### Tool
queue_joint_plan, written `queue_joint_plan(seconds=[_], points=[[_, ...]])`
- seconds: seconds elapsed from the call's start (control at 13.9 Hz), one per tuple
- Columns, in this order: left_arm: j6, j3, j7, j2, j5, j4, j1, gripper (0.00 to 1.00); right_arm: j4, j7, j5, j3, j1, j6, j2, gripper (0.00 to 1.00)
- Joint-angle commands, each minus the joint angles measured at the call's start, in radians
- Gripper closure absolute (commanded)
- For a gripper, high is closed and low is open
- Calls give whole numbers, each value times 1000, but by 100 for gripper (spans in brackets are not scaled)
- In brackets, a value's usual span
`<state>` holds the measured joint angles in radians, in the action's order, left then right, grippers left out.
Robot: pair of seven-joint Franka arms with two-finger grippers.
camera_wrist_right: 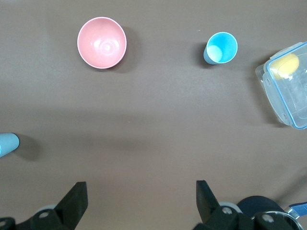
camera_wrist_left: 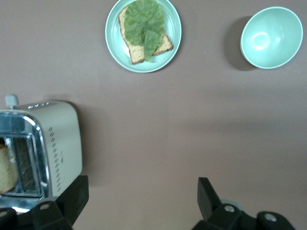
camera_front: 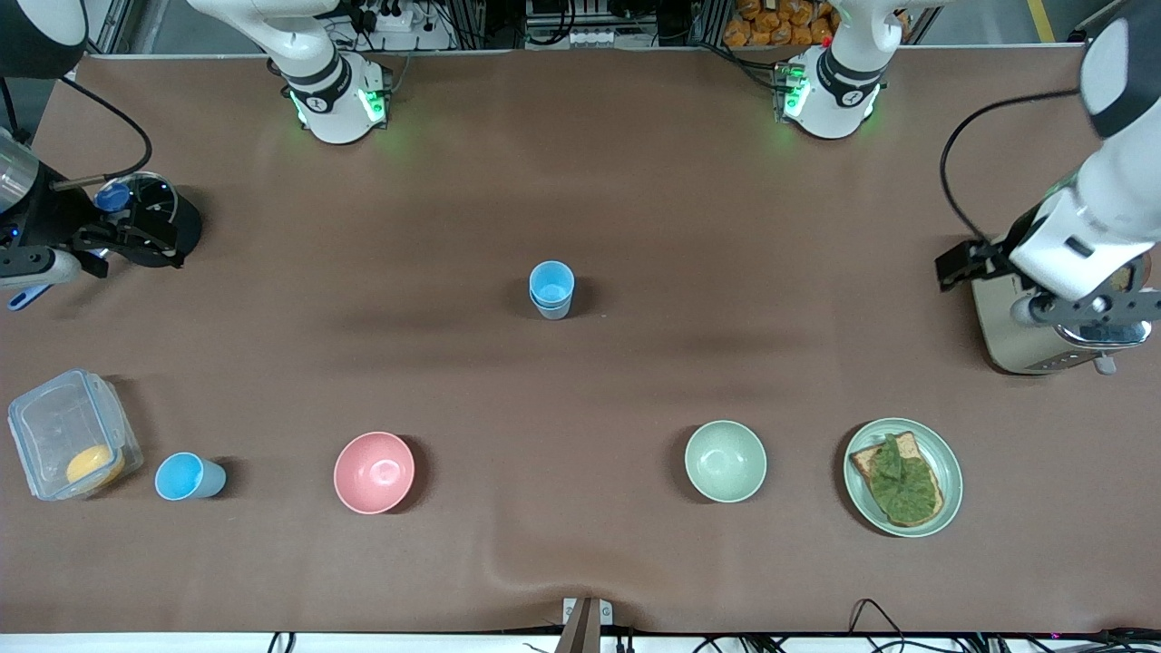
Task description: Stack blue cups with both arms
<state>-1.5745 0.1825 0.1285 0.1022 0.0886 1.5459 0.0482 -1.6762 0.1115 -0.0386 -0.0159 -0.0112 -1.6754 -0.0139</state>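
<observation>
Two light-blue cups (camera_front: 551, 288) stand nested in one stack at the middle of the table; its edge shows in the right wrist view (camera_wrist_right: 6, 144). A third blue cup (camera_front: 188, 476) with a white patch inside (camera_wrist_right: 221, 48) stands near the front camera, between the clear box and the pink bowl. My right gripper (camera_front: 111, 243) hangs open and empty (camera_wrist_right: 141, 201) high over the right arm's end of the table. My left gripper (camera_front: 1084, 313) hangs open and empty (camera_wrist_left: 143, 201) over the toaster, at the left arm's end.
A pink bowl (camera_front: 374, 472) and a pale green bowl (camera_front: 725, 461) stand near the front camera. A plate with toast and a leaf (camera_front: 902, 476) lies beside the green bowl. A toaster (camera_wrist_left: 43, 146), a clear box (camera_front: 71, 433) and a dark round pot (camera_front: 163, 227) stand at the table's ends.
</observation>
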Motion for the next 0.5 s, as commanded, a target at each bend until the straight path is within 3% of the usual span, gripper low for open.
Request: queue_joint_plan(seconds=[0.0, 0.14, 0.29, 0.43], points=[[71, 11, -27, -45, -18, -1, 12, 0, 12, -1, 5, 16, 25, 16, -1, 0], [77, 8, -39, -44, -36, -32, 31, 0, 13, -1, 5, 16, 24, 16, -1, 0], [80, 6, -186, -44, -58, -39, 64, 0, 13, -1, 5, 16, 22, 19, -1, 0], [80, -1, -152, -38, -116, -41, 79, 0, 12, -3, 5, 16, 22, 20, -1, 0]])
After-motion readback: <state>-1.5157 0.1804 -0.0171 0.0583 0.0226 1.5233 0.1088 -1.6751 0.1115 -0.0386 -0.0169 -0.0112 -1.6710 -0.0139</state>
